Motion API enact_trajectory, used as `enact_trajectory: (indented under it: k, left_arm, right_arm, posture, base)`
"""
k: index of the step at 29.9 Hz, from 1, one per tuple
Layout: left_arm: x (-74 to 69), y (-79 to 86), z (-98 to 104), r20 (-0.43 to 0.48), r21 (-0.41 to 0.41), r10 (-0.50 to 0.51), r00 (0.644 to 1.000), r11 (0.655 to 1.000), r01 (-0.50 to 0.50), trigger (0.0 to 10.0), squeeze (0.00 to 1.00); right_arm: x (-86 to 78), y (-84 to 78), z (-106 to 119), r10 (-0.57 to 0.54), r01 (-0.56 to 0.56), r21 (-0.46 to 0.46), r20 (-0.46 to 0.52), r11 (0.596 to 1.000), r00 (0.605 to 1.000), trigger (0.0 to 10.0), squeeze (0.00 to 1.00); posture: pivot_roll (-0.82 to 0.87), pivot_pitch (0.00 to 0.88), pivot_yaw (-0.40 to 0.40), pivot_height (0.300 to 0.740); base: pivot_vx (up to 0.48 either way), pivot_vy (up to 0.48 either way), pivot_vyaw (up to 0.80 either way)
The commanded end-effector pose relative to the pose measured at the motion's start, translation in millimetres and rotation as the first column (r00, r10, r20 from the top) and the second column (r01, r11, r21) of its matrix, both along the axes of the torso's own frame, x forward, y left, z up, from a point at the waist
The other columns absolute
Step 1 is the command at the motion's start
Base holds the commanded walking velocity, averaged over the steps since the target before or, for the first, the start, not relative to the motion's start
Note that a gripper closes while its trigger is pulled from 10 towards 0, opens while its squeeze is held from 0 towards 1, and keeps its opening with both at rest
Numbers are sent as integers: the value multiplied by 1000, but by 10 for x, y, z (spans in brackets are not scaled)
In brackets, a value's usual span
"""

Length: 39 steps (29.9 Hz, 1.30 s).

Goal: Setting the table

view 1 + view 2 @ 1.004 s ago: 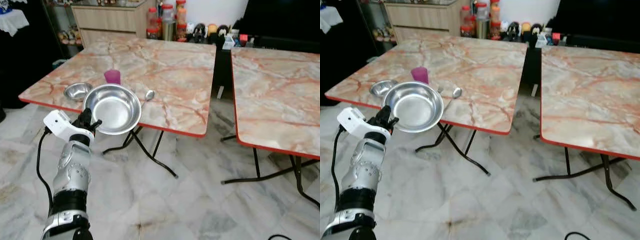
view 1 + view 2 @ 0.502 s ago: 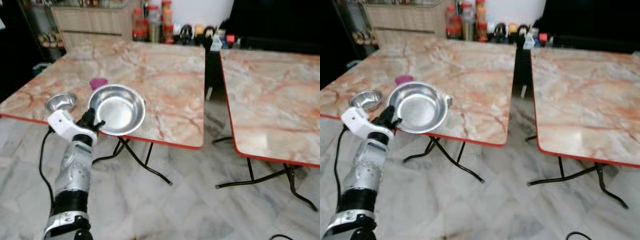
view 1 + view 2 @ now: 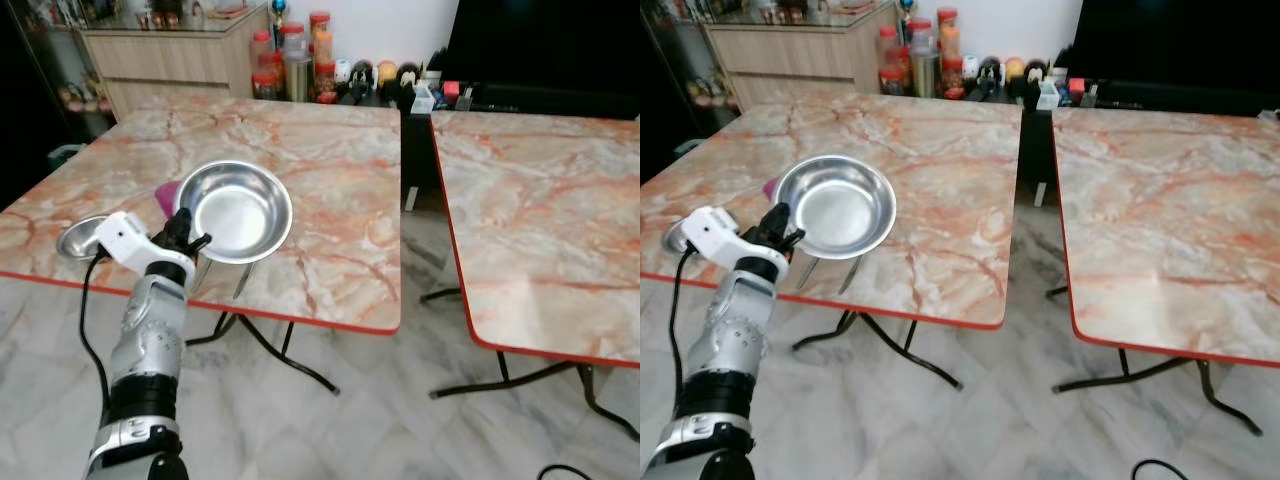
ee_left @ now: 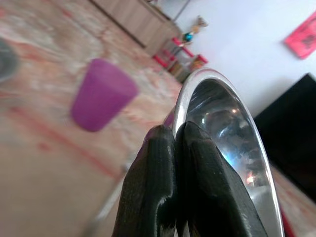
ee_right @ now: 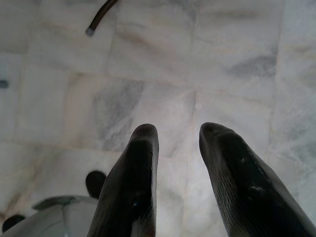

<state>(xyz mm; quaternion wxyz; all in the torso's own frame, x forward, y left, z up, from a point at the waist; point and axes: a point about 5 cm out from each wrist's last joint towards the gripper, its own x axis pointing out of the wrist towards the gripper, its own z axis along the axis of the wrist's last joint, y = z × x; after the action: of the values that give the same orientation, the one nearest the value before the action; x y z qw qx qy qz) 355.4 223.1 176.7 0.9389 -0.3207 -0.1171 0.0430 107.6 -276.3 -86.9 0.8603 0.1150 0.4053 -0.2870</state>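
My left gripper (image 3: pixel 188 243) is shut on the near rim of a large steel bowl (image 3: pixel 237 209). It holds the bowl tilted above the front middle part of the marble table (image 3: pixel 340 180). In the left wrist view the fingers (image 4: pixel 158 163) pinch the shiny rim of the steel bowl (image 4: pixel 222 133), with a purple cup (image 4: pixel 101 94) on the table beyond. The bowl hides most of the purple cup (image 3: pixel 166 196). A small steel bowl (image 3: pixel 78 238) sits left of my wrist. Cutlery handles (image 3: pixel 850 277) stick out under the big bowl. My right gripper (image 5: pixel 177 131) hangs open over the floor.
A second marble table (image 3: pixel 540 200) stands to the right across a narrow gap. Jars and bottles (image 3: pixel 300 65) line the far wall beside a wooden cabinet (image 3: pixel 170 50). Folding table legs (image 3: pixel 300 365) stand on the marble floor in front of me.
The camera has come closer to the table. The big bowl, still in my left gripper, now hangs over the tabletop rather than at its front edge, and covers more of the purple cup.
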Motion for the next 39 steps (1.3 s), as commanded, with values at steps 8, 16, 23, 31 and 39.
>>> enact_trajectory:
  k: [8, 16, 23, 31, 39]
  left_arm:
    - [-6, -9, 49, 25, 13, 3, 1000, 1000, -4, 10000, 0]
    - [-6, -6, 50, 22, 19, 2, 1000, 1000, -2, 10000, 0]
    - [1, -18, 59, 24, 24, -1, 1000, 1000, 1, 10000, 0]
    - [11, -30, 53, 25, 22, -3, 1000, 1000, 2, 10000, 0]
    - [17, 15, 66, 26, 24, 3, 1000, 1000, -3, 10000, 0]
  right_arm:
    - [-55, -24, -6, -11, 11, -1, -8, 1000, 1000, 10000, 0]
    - [-59, -20, -8, -12, 12, -2, -8, 1000, 1000, 10000, 0]
    - [-56, -23, -6, -1, 1, -5, -12, 1000, 1000, 10000, 0]
    - [-43, -39, 2, -2, 2, -8, -11, 1000, 1000, 10000, 0]
    - [-42, -19, -2, -4, 4, -9, -4, 1000, 1000, 10000, 0]
  posture:
    - [85, 106, -6, 740]
    - [86, 107, -6, 740]
    - [85, 106, -8, 740]
    - [60, 101, -17, 740]
    - [10, 91, -7, 740]
  base:
    - [0, -301, 0]
    - [0, -347, 0]
    - [0, -352, 0]
    - [0, -358, 0]
    - [0, -363, 0]
